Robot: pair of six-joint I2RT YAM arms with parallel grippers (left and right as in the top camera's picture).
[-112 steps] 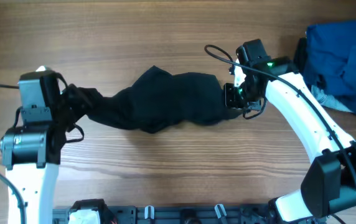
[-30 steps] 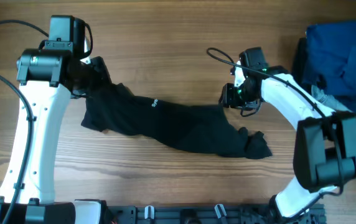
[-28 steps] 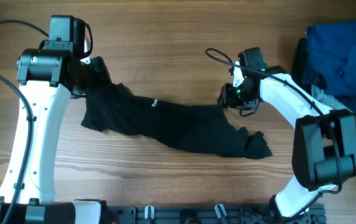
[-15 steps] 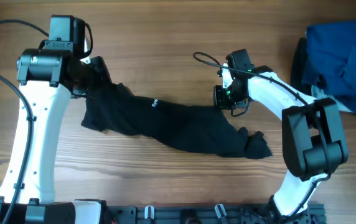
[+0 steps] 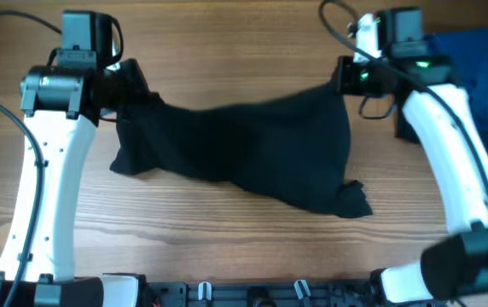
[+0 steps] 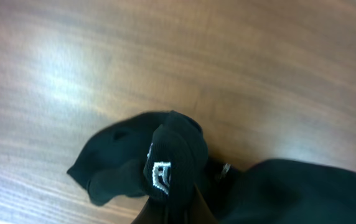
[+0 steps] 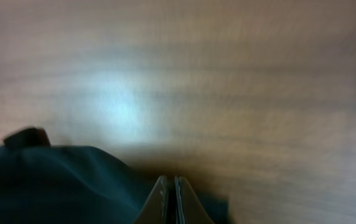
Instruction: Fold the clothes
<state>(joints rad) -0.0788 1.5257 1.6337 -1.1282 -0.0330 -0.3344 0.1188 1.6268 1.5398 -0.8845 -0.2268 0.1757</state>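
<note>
Now right gripper [image 5: 344, 79]: jaws pinching the black garment [image 5: 244, 145], moved to the far side
left gripper [image 5: 131, 89]: moved too, clamped on opposite end
black garment: stretched wider

Two white arms with black joints, left arm [image 5: 43, 170] at nine o'clock, right arm [image 5: 457, 145] at three, are trailing black cables [image 5: 14, 13]. A green light [image 5: 364, 75] is glowing at one o'clock. The right gripper [image 7: 168, 186] is showing slim dark fingers.

Bright, even light; glare on table [image 7: 119, 106]; right wrist view blurred.
</note>
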